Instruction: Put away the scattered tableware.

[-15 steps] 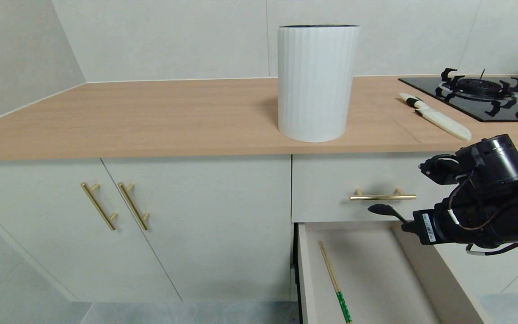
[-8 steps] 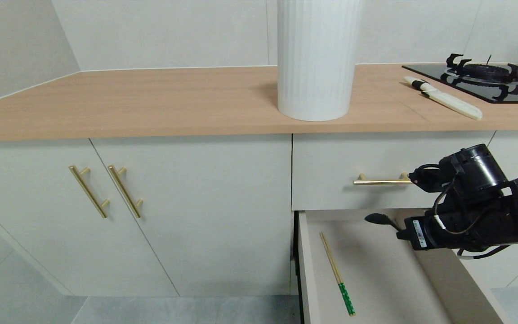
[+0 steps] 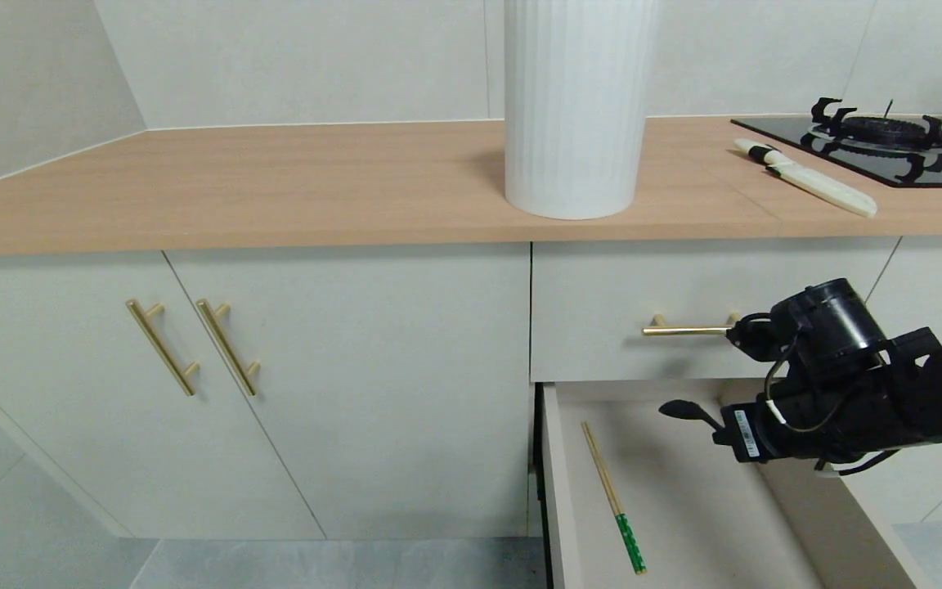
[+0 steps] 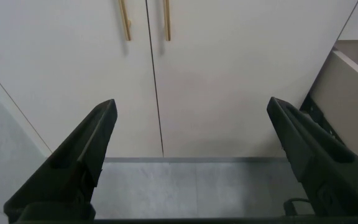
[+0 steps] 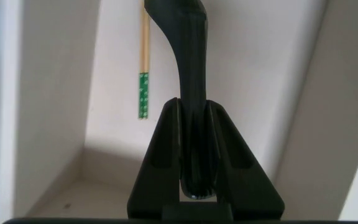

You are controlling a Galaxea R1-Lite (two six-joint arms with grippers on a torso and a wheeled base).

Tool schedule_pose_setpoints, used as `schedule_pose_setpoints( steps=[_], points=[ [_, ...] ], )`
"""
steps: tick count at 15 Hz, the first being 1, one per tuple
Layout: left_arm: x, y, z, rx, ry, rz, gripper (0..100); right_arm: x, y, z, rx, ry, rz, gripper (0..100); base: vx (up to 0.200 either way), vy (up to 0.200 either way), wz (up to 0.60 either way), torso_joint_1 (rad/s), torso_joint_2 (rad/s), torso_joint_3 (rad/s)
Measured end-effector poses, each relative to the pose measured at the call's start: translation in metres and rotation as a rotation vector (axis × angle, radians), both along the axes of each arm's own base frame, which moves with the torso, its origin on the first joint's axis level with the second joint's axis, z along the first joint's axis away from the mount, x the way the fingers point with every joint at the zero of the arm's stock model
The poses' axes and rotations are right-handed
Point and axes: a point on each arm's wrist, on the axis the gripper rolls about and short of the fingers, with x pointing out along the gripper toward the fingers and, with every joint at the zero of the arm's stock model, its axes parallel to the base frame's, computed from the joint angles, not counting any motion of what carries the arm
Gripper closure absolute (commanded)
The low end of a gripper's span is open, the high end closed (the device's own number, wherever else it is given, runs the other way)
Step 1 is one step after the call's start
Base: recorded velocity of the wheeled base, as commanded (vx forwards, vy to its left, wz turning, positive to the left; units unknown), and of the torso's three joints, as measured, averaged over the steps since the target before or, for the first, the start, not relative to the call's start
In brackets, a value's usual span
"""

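Note:
My right gripper (image 3: pixel 723 429) is shut on the handle of a black spoon (image 3: pixel 683 409), held over the open drawer (image 3: pixel 559 491) under the counter. In the right wrist view the spoon (image 5: pixel 190 56) sticks out from between the fingers (image 5: pixel 160 146), its bowl end above the drawer floor. A pair of wooden chopsticks (image 3: pixel 612 505) with green ends lies in the drawer, near its left wall, and shows again beside the spoon (image 5: pixel 144 62). A white-bladed knife (image 3: pixel 806 188) lies on the counter by the stove. My left gripper (image 4: pixel 191 155) stands open, low in front of the cabinet doors (image 4: pixel 229 68).
A tall white ribbed container (image 3: pixel 576 106) stands on the wooden counter (image 3: pixel 275 188) above the drawers. A black gas stove (image 3: pixel 888 139) sits at the counter's right end. The upper drawer with a gold handle (image 3: pixel 688 330) is closed, just behind my right wrist.
The head camera tilted down early on. My right gripper, still holding the spoon, has sunk a little and shifted left over the open drawer.

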Motion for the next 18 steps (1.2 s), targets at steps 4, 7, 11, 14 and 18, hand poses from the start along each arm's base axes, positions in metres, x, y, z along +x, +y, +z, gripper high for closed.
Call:
schedule_pose_setpoints(
  steps=[4, 7, 11, 14, 18],
  points=[
    [0.0, 0.0, 0.0, 0.0, 0.0, 0.0, 0, 0.015, 0.004, -0.029, -0.079, 0.058, -0.038, 100, 0.0, 0.0, 0.0, 0.0, 0.0, 0.0],
    [0.0, 0.0, 0.0, 0.0, 0.0, 0.0, 0, 0.024, 0.01, -0.051, -0.117, 0.111, -0.039, 100, 0.0, 0.0, 0.0, 0.0, 0.0, 0.0],
    [0.0, 0.0, 0.0, 0.0, 0.0, 0.0, 0, 0.04, 0.018, -0.077, -0.132, 0.1, -0.051, 100, 0.0, 0.0, 0.0, 0.0, 0.0, 0.0],
    [0.0, 0.0, 0.0, 0.0, 0.0, 0.0, 0, 0.049, 0.022, -0.098, -0.167, 0.073, -0.079, 100, 0.0, 0.0, 0.0, 0.0, 0.0, 0.0],
    [0.0, 0.0, 0.0, 0.0, 0.0, 0.0, 0, 0.049, 0.027, -0.121, -0.209, 0.11, -0.075, 100, 0.0, 0.0, 0.0, 0.0, 0.0, 0.0]
  ],
)
